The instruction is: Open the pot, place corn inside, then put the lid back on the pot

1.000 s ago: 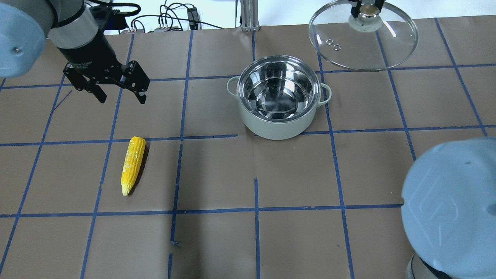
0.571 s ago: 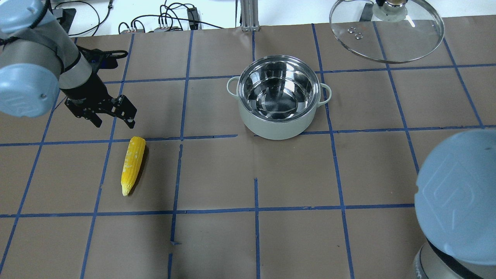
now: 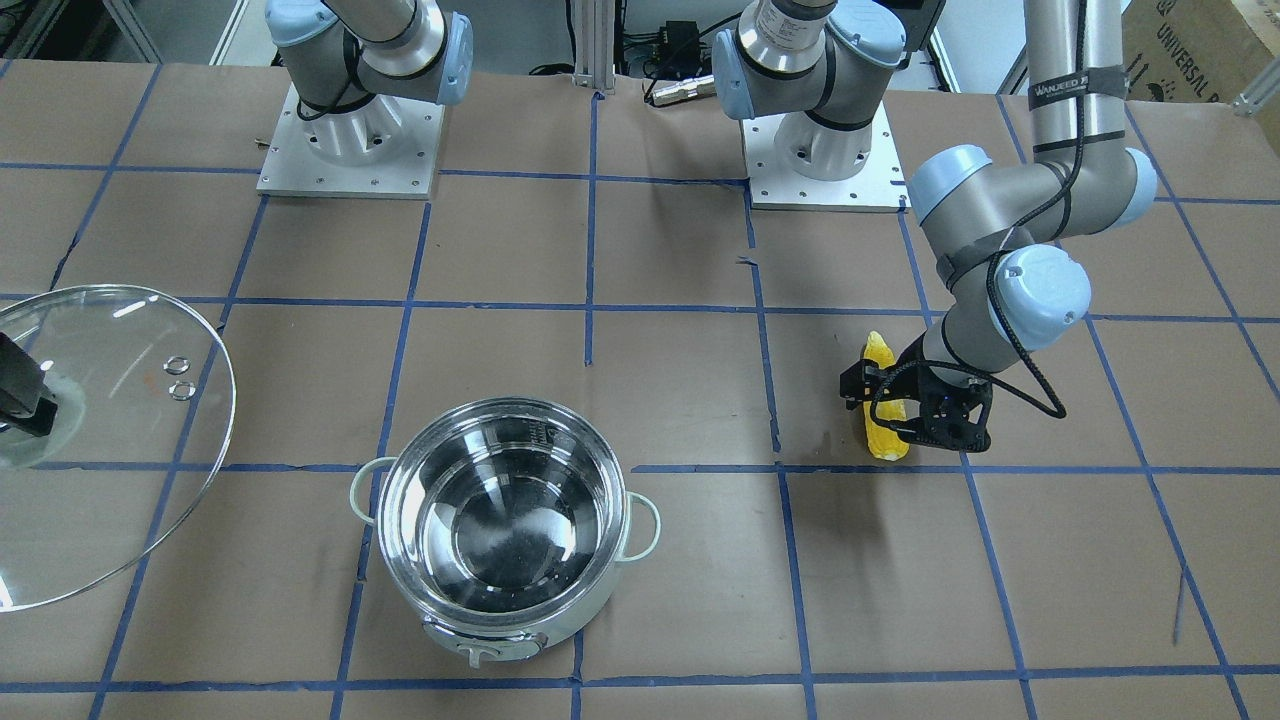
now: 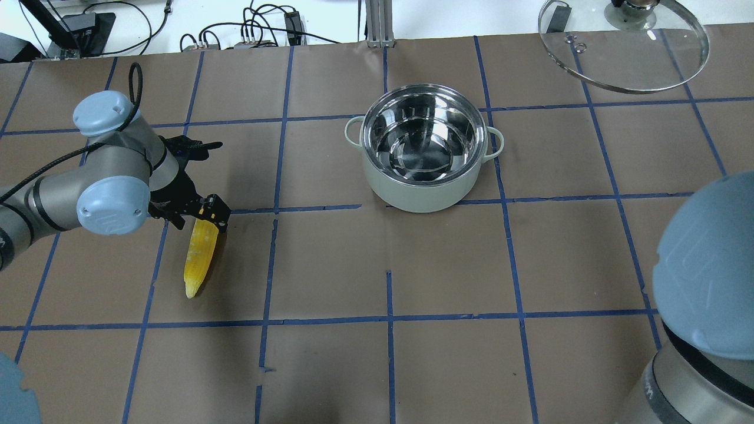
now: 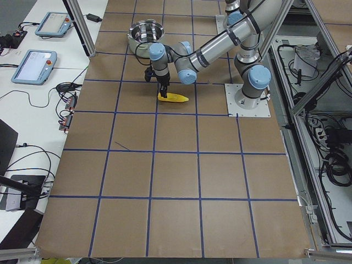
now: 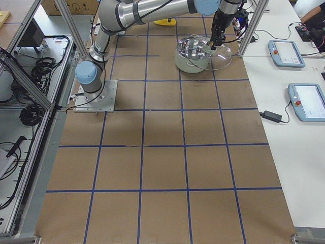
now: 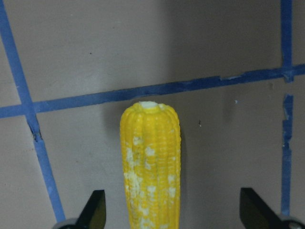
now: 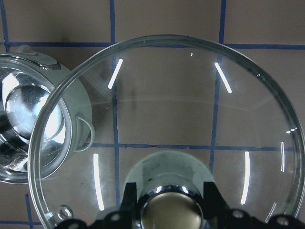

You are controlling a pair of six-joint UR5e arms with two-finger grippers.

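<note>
Right gripper (image 8: 170,212) clamps lid (image 8: 190,109) by metal knob (image 8: 170,217), jaws either side. I see open pot (image 8: 24,114) at left, its handle (image 8: 86,134) showing through glass. Blue tape (image 8: 113,19) grid beneath.

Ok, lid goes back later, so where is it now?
Overhead view, top right: the lid, held by the right gripper, is beyond the pot and to its right.

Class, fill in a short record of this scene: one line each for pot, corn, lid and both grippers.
pot: uncovered, empty, upright on table
corn: lying flat on table, outside pot
lid: held in the air, off to the pot's side
left gripper: open, fingers either side of corn
right gripper: shut on lid
</note>
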